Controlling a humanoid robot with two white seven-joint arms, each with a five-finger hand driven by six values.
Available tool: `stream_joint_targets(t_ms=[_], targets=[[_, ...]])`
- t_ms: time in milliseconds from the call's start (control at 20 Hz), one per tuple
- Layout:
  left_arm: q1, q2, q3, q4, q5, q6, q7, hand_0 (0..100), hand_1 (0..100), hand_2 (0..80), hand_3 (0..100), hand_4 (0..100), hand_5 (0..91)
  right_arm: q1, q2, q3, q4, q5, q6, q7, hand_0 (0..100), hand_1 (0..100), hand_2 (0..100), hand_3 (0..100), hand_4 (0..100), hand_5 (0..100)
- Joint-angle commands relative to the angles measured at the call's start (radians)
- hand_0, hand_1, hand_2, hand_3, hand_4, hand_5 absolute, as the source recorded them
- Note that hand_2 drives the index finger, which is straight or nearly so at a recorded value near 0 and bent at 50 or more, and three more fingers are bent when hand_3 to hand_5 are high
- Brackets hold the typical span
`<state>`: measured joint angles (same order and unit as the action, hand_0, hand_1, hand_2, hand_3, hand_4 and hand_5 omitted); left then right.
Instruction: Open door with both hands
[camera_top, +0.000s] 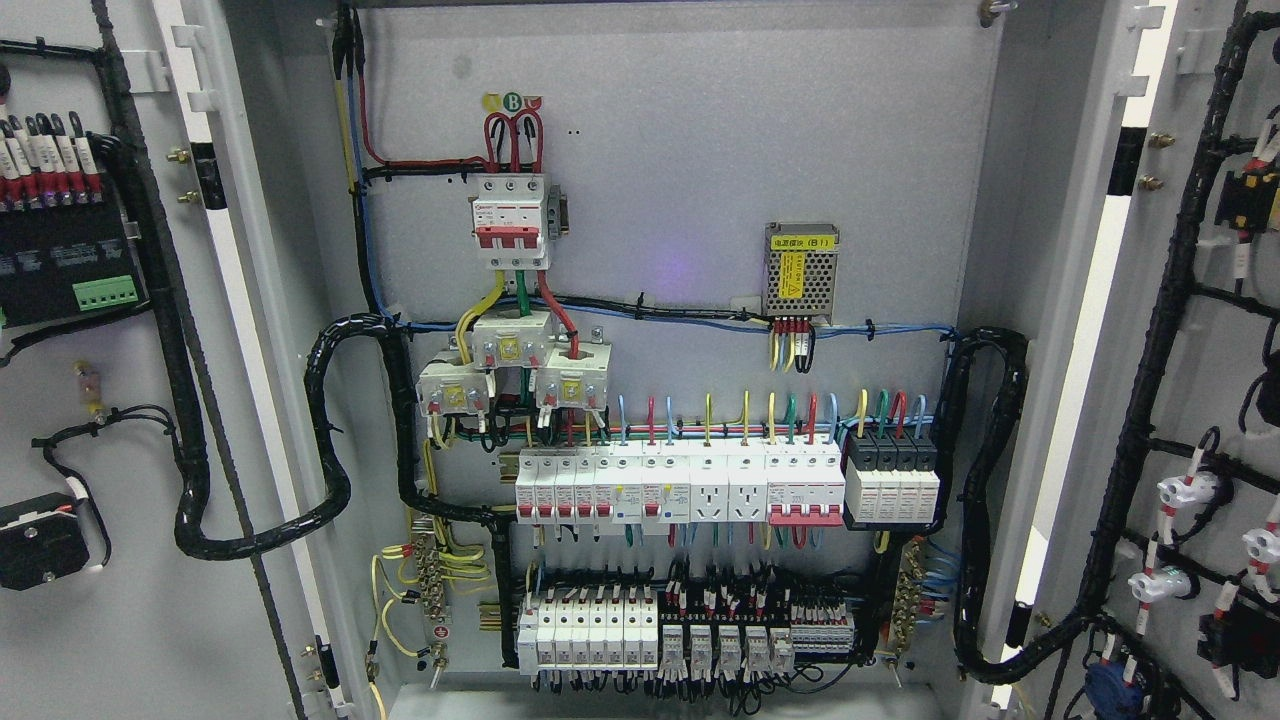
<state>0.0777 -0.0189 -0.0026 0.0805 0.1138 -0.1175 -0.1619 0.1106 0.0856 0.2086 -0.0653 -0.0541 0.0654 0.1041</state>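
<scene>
Both cabinet doors stand swung wide; neither robot hand shows in your view, so finger state cannot be told.

Left door (150, 620): inner face carries a black module with a green terminal strip (105, 292) and one thick black cable loom (190, 480).

Cabinet interior (680, 150): one red-handled main breaker (511, 222) up top, three current transformers (510, 372) below it, one mesh-cased power supply (801, 272) to the right. Mid rail holds a row of breakers (680, 488); a lower rail holds terminal blocks (690, 640).

Right door (1130, 560): black wiring harness (1150, 400) running down its inner face, white lamp holders (1185, 492) attached.
</scene>
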Motion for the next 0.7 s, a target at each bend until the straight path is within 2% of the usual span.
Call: stream_joint_targets(t_ms=[0,401,651], targets=[[-0.004,-0.016,0.035,0.005,0.003,-0.001,-0.001,0,0,0.0,0,0,0.0,-0.009,0.011,-0.017,0.004,-0.009,-0.001,0.0,38,0,0,0,0,0],[-0.004,-0.016,0.035,0.005,0.003,-0.001,-0.001,0,0,0.0,0,0,0.0,-0.028,0.011,-0.021,0.01,-0.015,-0.006,0.0,38,0,0,0,0,0],[-0.004,-0.016,0.035,0.005,0.001,-0.001,-0.001,0,0,0.0,0,0,0.0,-0.028,0.013,-0.074,0.01,-0.018,-0.006,0.002,38,0,0,0,0,0]])
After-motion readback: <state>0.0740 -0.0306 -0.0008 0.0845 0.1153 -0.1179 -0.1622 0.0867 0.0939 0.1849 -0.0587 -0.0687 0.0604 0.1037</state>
